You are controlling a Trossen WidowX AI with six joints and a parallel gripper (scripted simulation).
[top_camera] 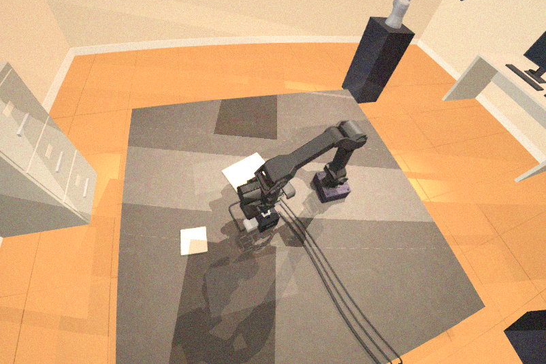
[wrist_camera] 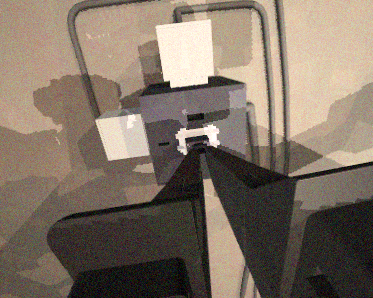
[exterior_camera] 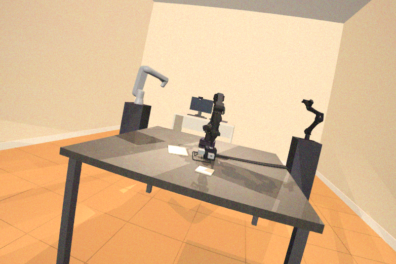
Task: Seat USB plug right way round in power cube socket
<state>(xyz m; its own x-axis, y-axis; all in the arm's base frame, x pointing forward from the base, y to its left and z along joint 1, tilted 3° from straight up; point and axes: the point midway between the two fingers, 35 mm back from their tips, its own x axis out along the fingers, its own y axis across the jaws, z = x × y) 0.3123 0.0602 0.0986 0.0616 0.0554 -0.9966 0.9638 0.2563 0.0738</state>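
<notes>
USB plug (wrist_camera: 199,141) upright, nose down, in pincer (top_camera: 267,210) (exterior_camera: 209,147) (wrist_camera: 201,154).
</notes>
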